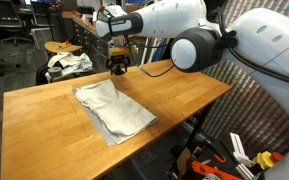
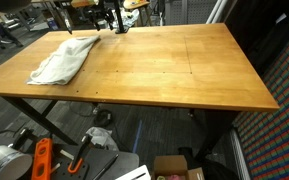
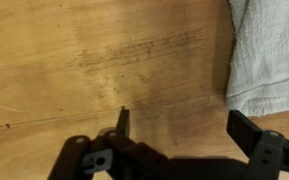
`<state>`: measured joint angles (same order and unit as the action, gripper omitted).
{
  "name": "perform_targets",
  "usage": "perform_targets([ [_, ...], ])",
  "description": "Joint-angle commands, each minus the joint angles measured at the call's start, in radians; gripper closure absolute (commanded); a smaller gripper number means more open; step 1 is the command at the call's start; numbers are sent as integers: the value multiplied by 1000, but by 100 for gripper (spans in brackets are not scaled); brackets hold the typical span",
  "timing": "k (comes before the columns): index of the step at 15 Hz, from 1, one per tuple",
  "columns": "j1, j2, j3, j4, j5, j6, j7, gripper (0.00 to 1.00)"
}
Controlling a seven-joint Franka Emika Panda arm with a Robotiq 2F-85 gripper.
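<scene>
Wrist view | pincer point(image 3: 184, 132) released, jaws wide | over wooden table point(image 3: 74, 60) | white towel point(image 3: 269, 55) just beside it

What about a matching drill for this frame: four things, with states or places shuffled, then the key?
Things:
1. towel
2. table
3. tool
4. cardboard box

Place, colour or state:
a. open, nothing between the jaws
b. on the floor beneath the table
c. brown wood
d. pale, rumpled, lying on the tabletop

Pairs: 1-d, 2-c, 3-a, 4-b
</scene>
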<state>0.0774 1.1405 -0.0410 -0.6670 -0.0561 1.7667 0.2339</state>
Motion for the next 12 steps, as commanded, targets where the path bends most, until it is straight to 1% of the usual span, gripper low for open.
perform_targets([
  [1, -44, -110, 28, -194, 32, 121, -46, 0],
  [4, -92, -180, 58, -333, 73, 198, -96, 0],
  [8, -151, -284, 86, -501, 114, 260, -162, 0],
  [10, -164, -344, 78, -580, 133, 255, -203, 0],
  [12, -184, -416, 89, -665, 153, 224, -267, 0],
])
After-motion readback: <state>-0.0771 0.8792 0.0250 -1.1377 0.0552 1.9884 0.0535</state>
